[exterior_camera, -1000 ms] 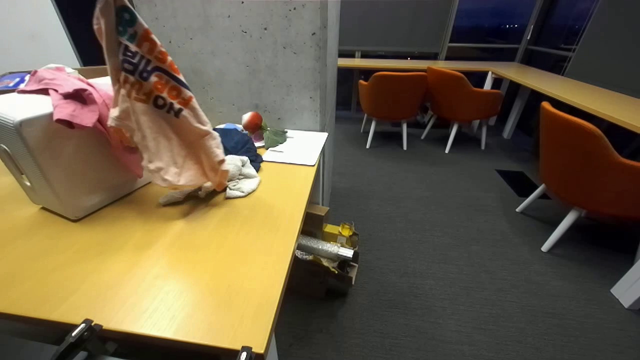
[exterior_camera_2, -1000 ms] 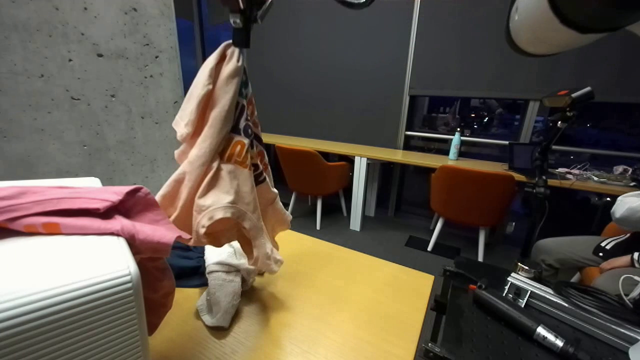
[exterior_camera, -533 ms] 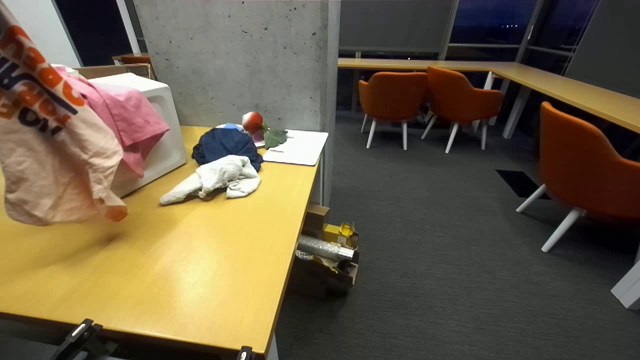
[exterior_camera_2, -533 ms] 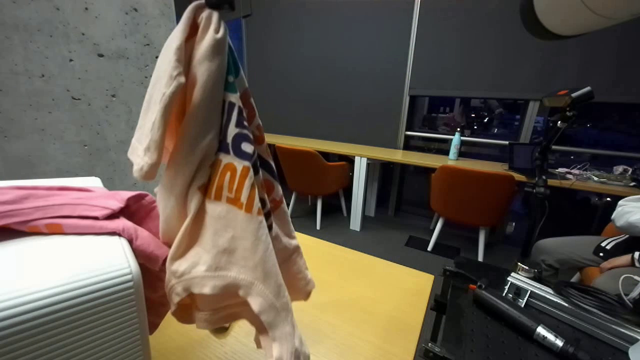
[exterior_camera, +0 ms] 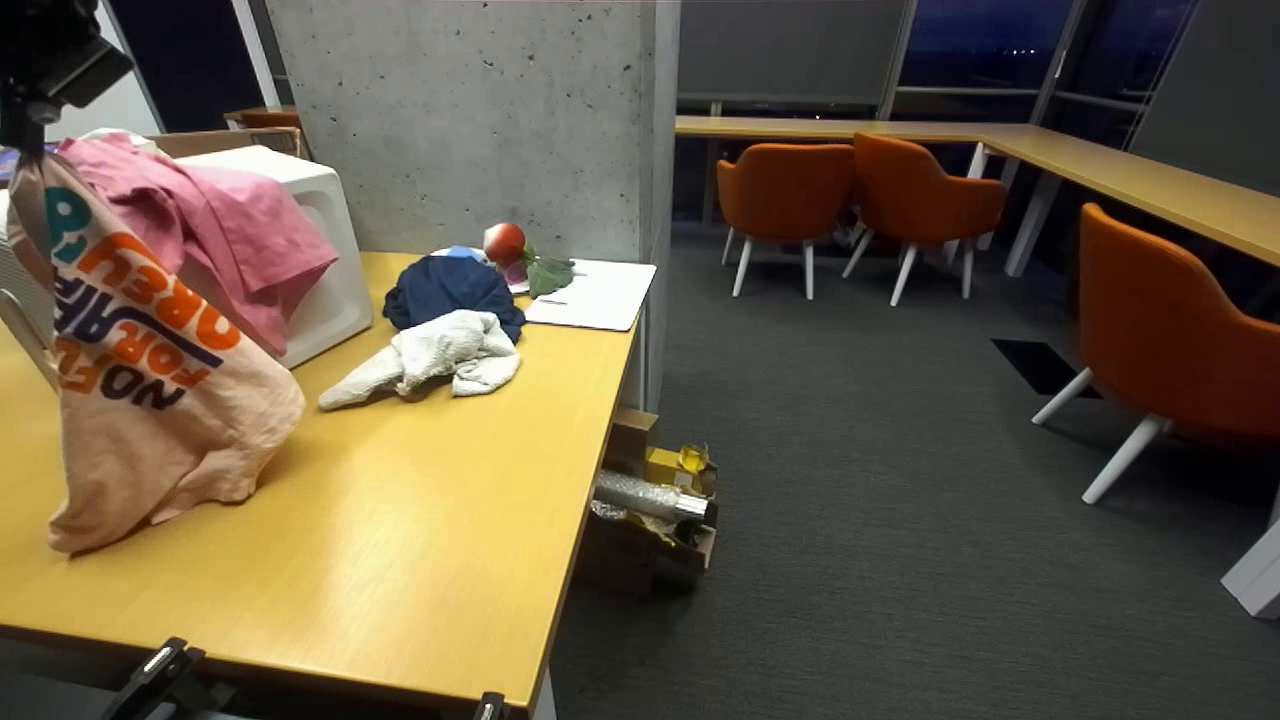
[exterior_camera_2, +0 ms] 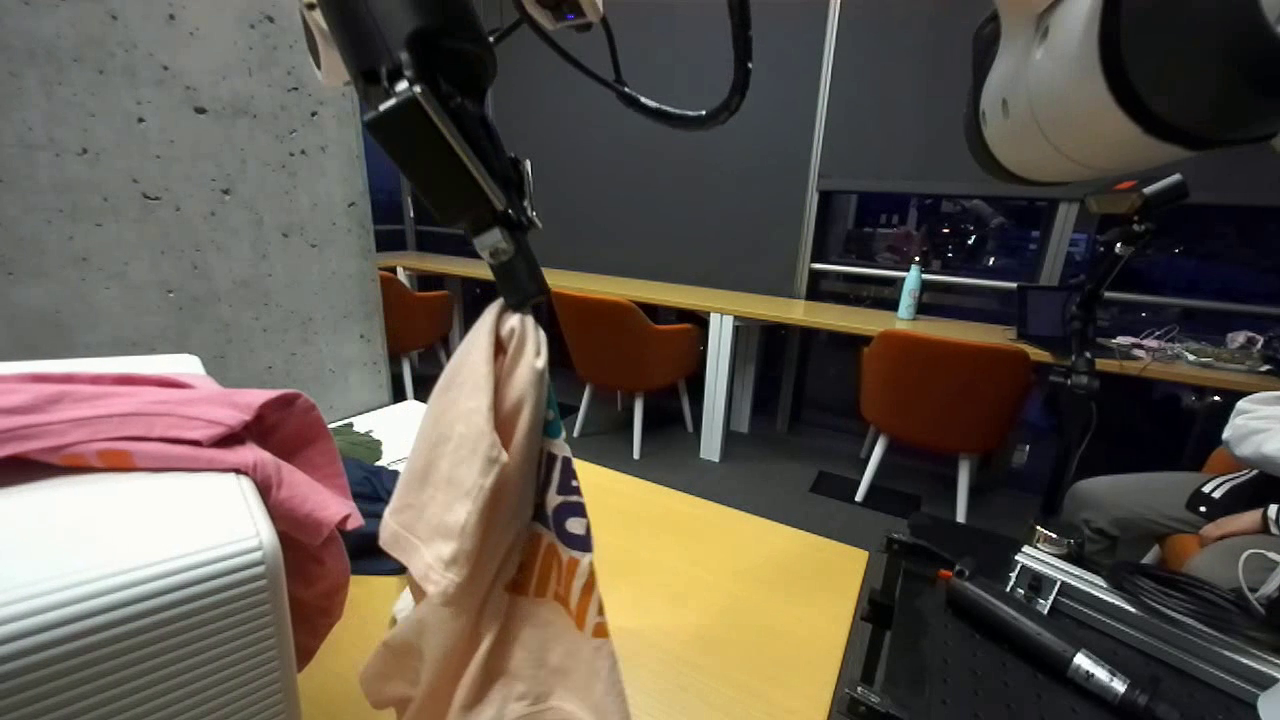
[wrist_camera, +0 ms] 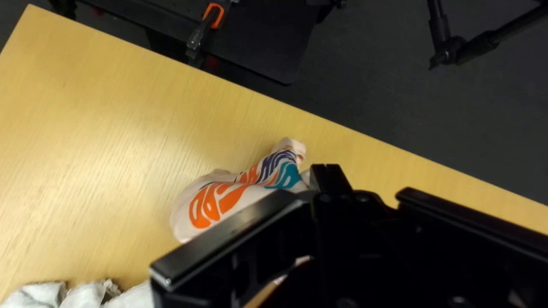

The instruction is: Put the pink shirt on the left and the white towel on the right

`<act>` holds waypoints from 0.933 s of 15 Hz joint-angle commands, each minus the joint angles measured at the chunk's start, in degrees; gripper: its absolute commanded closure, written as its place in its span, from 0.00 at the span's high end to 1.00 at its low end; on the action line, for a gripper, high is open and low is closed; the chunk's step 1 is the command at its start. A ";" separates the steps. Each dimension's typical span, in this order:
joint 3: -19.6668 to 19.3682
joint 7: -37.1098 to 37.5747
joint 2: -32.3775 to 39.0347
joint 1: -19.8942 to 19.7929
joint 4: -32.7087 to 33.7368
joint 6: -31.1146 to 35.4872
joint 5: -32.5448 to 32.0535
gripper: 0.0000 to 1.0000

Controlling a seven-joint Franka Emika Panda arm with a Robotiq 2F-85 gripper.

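Gripper (exterior_camera_2: 522, 298): fingers drawn together on a pinch of peach-pink shirt (exterior_camera: 180, 430); I make out that hold in both exterior views, while in the wrist view the tool's own black body hides much of it.
Shirt: hanging from the fingertips over the table (exterior_camera: 430, 500); in an exterior view its lower corner (exterior_camera: 85, 525) seems to touch down, but in an exterior view the frame cuts the shirt (exterior_camera_2: 500, 650) off below.
White towel (exterior_camera: 440, 350): crumpled on the table against the navy cloth (exterior_camera: 455, 290); the shirt hides all but a scrap of towel (exterior_camera_2: 402, 604) in an exterior view, and my wrist view catches a strip along its bottom edge.
White box (exterior_camera_2: 120, 530): only the exterior views give me this, deeper pink cloth (exterior_camera_2: 190, 425) draped over it.
Leaf (exterior_camera: 548, 277): in both exterior views.
Teal bottle (exterior_camera_2: 910, 292): upright on the far counter (exterior_camera_2: 765, 306), only in an exterior view.
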 commanded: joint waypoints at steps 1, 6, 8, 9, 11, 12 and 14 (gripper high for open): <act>1.85 -1.85 1.78 1.05 1.74 -5.15 1.64 0.00; 2.80 -4.18 -0.49 1.67 -6.95 -4.65 1.41 0.02; 3.04 -4.86 -0.18 1.93 -7.71 -4.62 0.94 0.28; 2.98 -5.35 -0.35 1.90 -8.08 -4.61 0.66 0.32; 2.62 -5.85 -0.52 1.73 -7.85 -4.61 0.12 0.46; 2.56 -5.72 -1.00 1.39 -7.96 -4.61 0.14 0.53; 1.57 -6.26 -0.94 1.25 -5.29 -4.55 -1.43 0.68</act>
